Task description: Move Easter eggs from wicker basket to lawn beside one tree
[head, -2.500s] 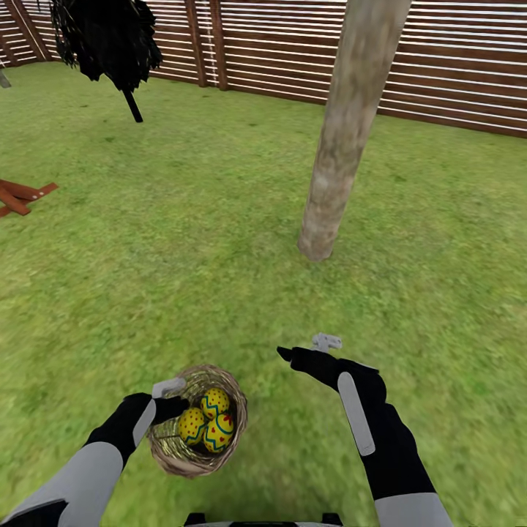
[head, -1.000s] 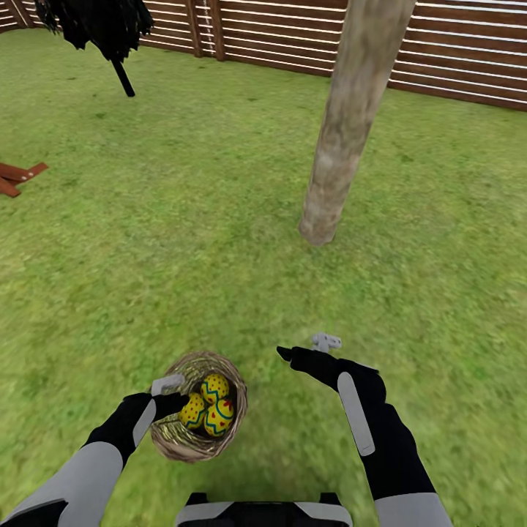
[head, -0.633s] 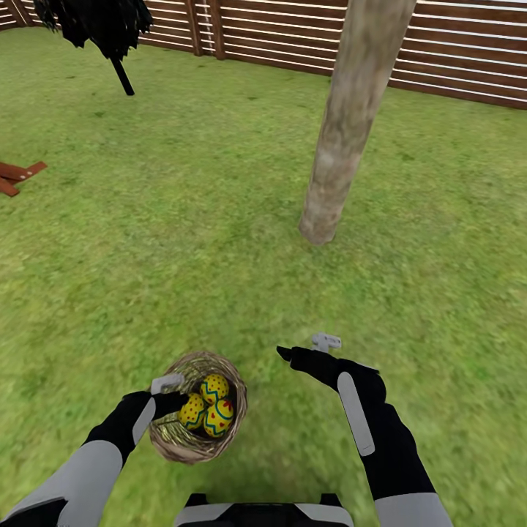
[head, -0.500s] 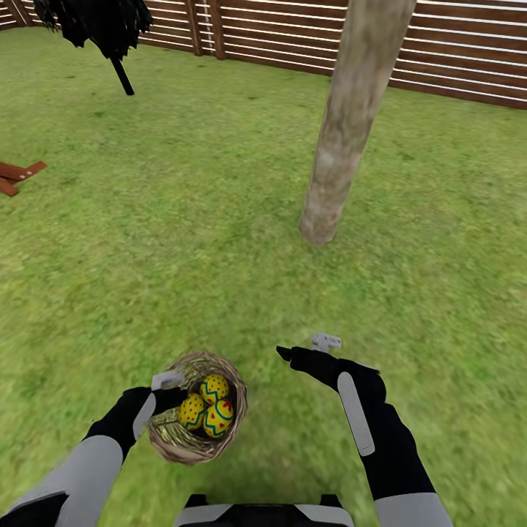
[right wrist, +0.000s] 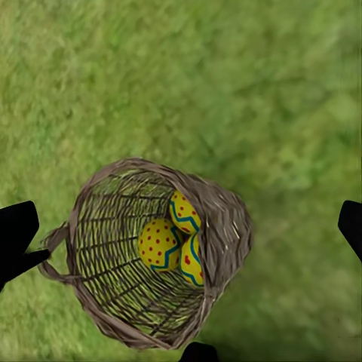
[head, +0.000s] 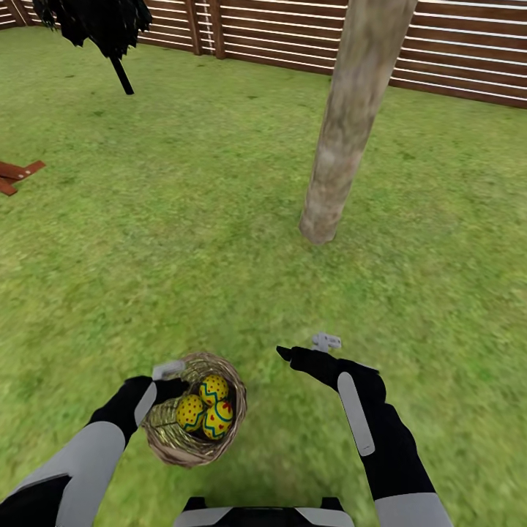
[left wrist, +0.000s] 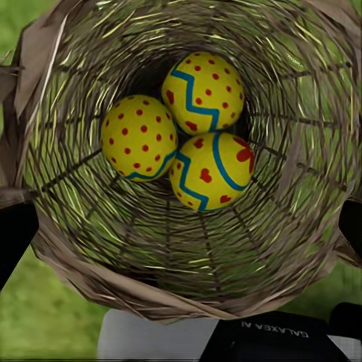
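Observation:
The wicker basket (head: 170, 439) sits on the lawn (head: 183, 241), tipped toward my right side. My left gripper (head: 170, 375) is open above its rim. Three Easter eggs, yellow with blue zigzags and red marks, lie together inside it (head: 205, 406). In the left wrist view they sit at the basket's bottom (left wrist: 181, 136). My right gripper (head: 304, 350) stands open to the basket's right, apart from it; the right wrist view looks down into the basket (right wrist: 226, 226) with the eggs (right wrist: 172, 240). The tree (head: 344, 124), a pale bare trunk, rises ahead and to the right.
A brown slat fence (head: 454, 58) closes the far side. A dark-leaved tree (head: 102, 22) stands at the far left. Red-brown wooden beams (head: 15, 176) lie at the left edge. Open grass lies between me and the trunk. My base (head: 263, 512) shows at the bottom.
The camera shifted early on, bringing my base into view. In the last half second my left arm moved slightly. The right arm stayed still.

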